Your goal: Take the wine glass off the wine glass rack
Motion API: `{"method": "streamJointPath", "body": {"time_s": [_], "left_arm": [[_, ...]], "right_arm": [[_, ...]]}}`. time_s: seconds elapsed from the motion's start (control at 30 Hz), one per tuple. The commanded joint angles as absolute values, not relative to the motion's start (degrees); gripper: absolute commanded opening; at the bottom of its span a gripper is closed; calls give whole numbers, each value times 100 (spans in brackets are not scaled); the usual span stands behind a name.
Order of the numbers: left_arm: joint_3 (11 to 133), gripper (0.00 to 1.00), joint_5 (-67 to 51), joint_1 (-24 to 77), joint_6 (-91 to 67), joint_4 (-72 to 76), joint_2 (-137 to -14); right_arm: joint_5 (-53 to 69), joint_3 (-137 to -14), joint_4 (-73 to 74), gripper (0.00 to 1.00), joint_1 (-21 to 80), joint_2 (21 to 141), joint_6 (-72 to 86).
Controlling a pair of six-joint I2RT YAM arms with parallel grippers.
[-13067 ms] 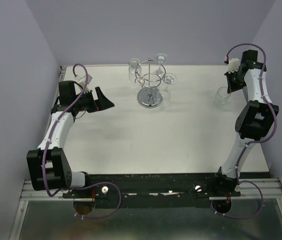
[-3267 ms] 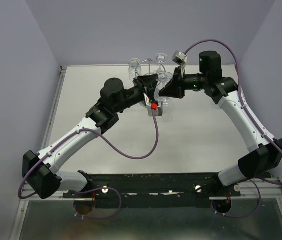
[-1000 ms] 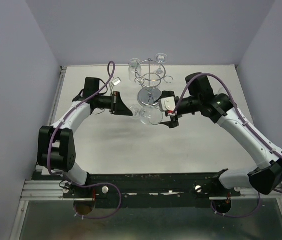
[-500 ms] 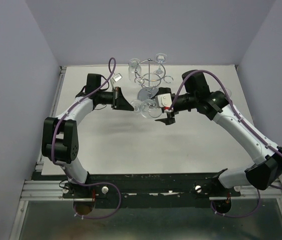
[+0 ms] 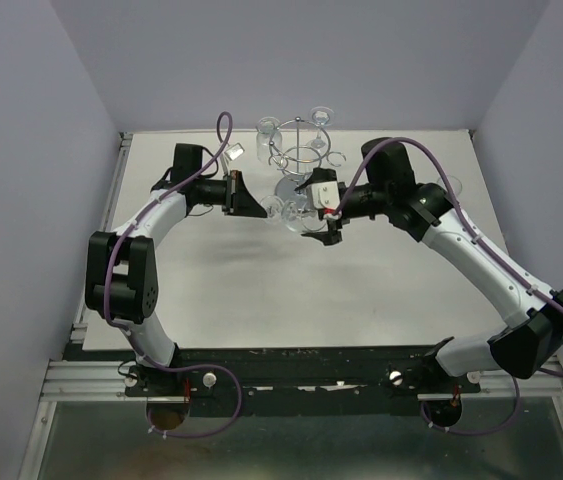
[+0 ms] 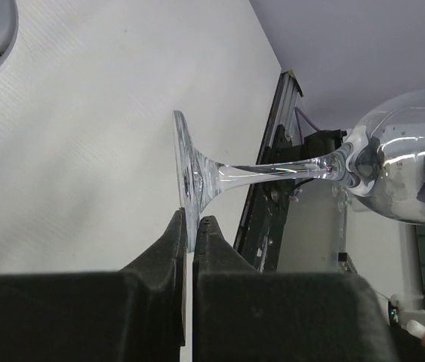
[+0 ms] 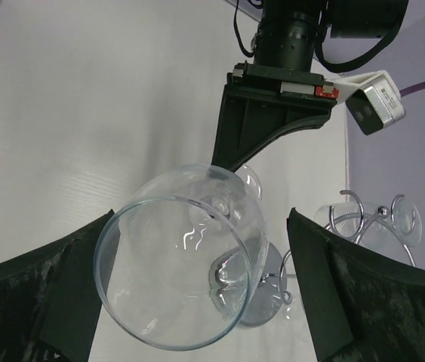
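The wine glass (image 5: 289, 212) hangs on its side above the table, just in front of the wine glass rack (image 5: 301, 157). My left gripper (image 5: 259, 207) is shut on the rim of the glass foot (image 6: 188, 181); the fingertips (image 6: 174, 230) pinch it, and the stem (image 6: 272, 173) runs to the bowl (image 6: 408, 166). My right gripper (image 5: 313, 212) is open around the bowl (image 7: 178, 271). The bowl lies near its left finger (image 7: 69, 294), with a gap to the right finger (image 7: 333, 294). The left gripper (image 7: 269, 121) shows behind the glass.
Other glasses (image 5: 269, 135) hang on the chrome rack (image 7: 371, 219), whose mirrored base (image 5: 294, 190) stands right behind the held glass. Lilac walls (image 5: 21, 150) close in the white table (image 5: 361, 300) on three sides. A black rail (image 5: 311, 380) runs along the near edge.
Both grippers and the glass have moved back toward the rack. The right jaws are now wide open around the bowl. The left gripper has kept its hold on the foot.
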State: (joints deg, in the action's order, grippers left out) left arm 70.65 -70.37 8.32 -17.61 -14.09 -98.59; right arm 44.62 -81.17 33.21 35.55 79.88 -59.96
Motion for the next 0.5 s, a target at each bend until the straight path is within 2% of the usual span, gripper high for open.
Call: {"method": "streamJointPath", "body": {"time_s": [0.0, 0.23, 0.47], "left_arm": [[7199, 0, -7058, 817, -1512, -1749, -9730], [6988, 0, -7268, 835, -1985, -1293, -9685], [6706, 0, -7479, 844, -3479, 236, -9756]], "right_arm": [[4474, -8024, 2716, 100, 3621, 7954, -5616], [4421, -7989, 2733, 96, 3639, 7945, -5678], [4351, -7998, 2865, 93, 3674, 7954, -5950]]}}
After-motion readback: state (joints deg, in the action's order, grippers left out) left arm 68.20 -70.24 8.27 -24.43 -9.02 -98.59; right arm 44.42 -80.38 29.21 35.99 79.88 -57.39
